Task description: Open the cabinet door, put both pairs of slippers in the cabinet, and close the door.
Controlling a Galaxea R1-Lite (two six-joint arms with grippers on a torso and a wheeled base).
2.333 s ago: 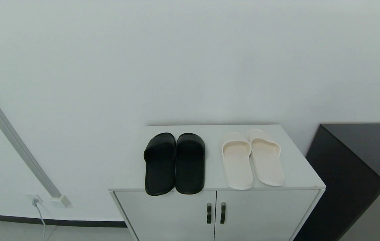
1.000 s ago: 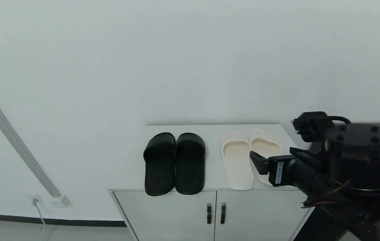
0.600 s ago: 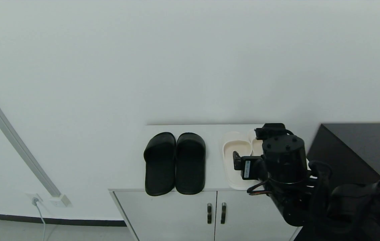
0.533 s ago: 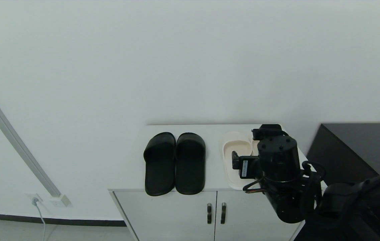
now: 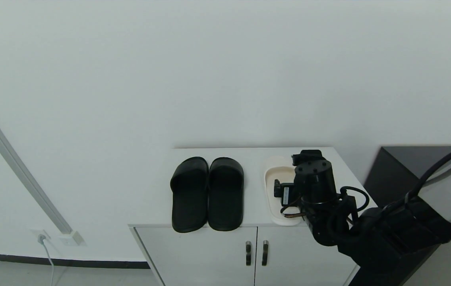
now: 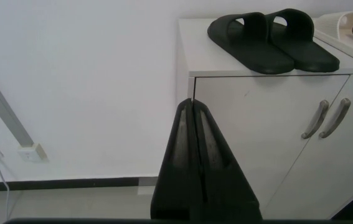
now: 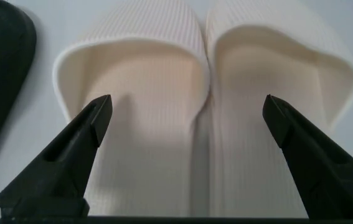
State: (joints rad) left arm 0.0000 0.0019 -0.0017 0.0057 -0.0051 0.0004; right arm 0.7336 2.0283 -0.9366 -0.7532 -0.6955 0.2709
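Swinging in from the right since the earlier frames, the right gripper (image 7: 187, 106) now hangs over the white slippers (image 7: 145, 62) on the right of the cabinet (image 5: 254, 186) top, jaws spread wide either side of the pair, seemingly without touching. Left of them the black slippers (image 5: 207, 194) lie side by side above shut doors (image 5: 205, 254). The left gripper (image 6: 193, 104), fingers pressed together, sits low before the cabinet's near left corner.

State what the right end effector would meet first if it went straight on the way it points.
Probably the white slippers: the open right end effector points at their straps, one finger lined up with each slipper. Depth is unclear.
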